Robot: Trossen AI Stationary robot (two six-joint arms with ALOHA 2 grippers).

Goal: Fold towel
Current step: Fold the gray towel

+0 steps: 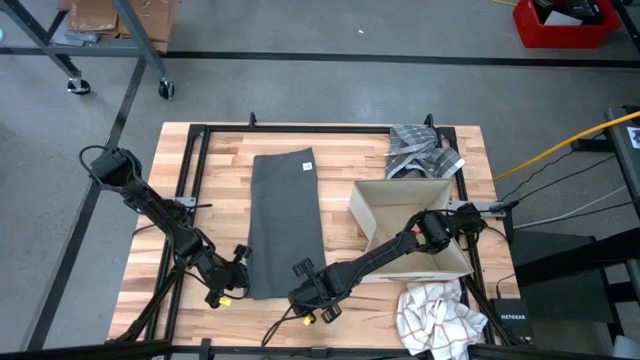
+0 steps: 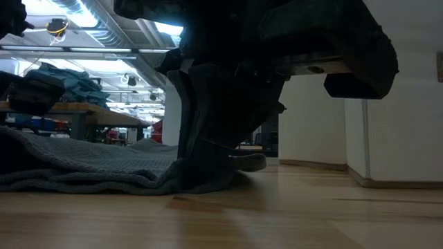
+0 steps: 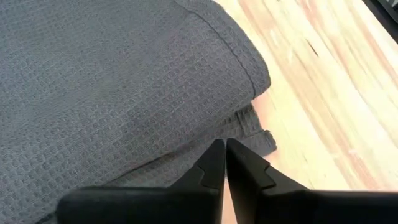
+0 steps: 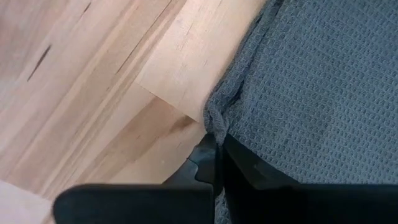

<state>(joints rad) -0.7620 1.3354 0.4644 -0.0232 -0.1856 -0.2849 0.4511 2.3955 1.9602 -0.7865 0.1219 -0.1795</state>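
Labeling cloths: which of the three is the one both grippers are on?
The plain dark grey towel lying flat mid-table; the others are patterned and crumpled at the right side.

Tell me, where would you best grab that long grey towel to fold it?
Grip the grey towel by the two corners of its short near edge, coming from that end. It lies flat in a long strip, so lifting both corners probably carries it over evenly. The left pincer and right pincer already pinch there.
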